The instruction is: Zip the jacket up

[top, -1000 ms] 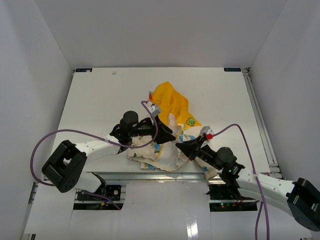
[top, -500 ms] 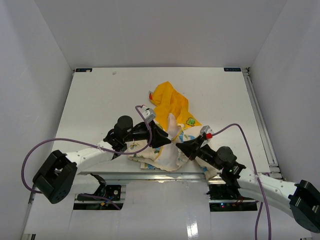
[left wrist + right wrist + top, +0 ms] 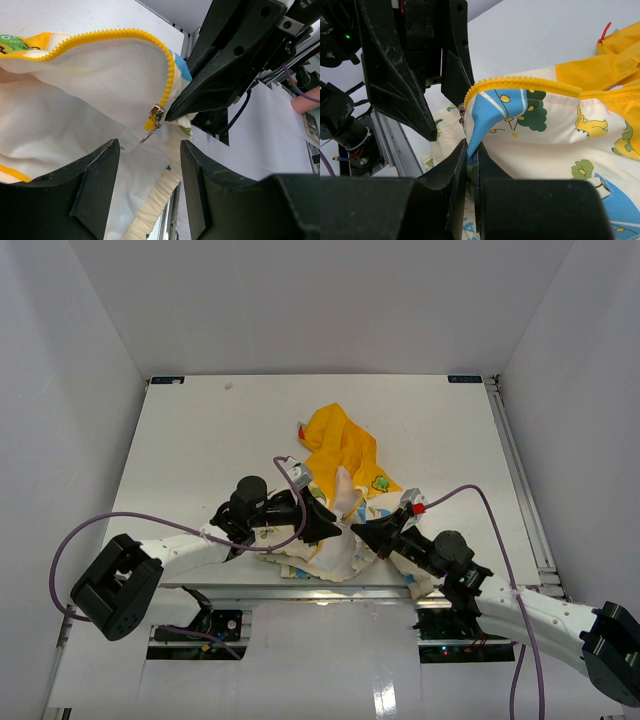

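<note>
Reaching inward, right gripper (image 3: 470, 149) pinching jacket (image 3: 546, 131).

No words, numbers or brand names can be read in any of the views. The jacket (image 3: 340, 445) has only pictures on it, like green trees and a little yellow animal. The red tag (image 3: 301, 429) at its 11 o'clock edge is too small to read, and so are the two dark marks (image 3: 166, 380) at the far corners of the desk (image 3: 200, 440), at 11 and 1 o'clock.
</note>
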Controlling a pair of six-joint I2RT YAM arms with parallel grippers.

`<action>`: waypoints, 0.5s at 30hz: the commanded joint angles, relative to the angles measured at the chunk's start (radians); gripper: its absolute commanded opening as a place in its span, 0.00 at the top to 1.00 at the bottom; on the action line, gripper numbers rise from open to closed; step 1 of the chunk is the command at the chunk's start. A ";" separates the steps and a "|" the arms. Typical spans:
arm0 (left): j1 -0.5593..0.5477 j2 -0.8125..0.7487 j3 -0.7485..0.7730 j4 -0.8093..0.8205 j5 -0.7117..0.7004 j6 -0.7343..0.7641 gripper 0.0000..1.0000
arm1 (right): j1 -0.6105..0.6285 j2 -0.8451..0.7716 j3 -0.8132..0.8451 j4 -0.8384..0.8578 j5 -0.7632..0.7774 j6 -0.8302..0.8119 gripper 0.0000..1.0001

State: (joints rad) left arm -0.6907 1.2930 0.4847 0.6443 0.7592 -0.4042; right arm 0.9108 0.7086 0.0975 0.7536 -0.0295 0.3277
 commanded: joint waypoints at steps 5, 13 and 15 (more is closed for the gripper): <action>-0.010 0.046 0.015 0.083 0.030 -0.011 0.39 | 0.002 -0.023 0.041 0.053 -0.027 0.019 0.92; -0.016 0.083 0.012 0.159 0.063 -0.046 0.53 | 0.002 -0.023 0.038 0.056 -0.027 0.020 0.92; -0.016 0.087 0.009 0.178 0.067 -0.054 0.56 | 0.001 -0.021 0.038 0.055 -0.027 0.018 0.92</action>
State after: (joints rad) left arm -0.7007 1.3768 0.4850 0.7517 0.7924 -0.4419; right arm 0.9108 0.6945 0.0975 0.7544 -0.0410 0.3405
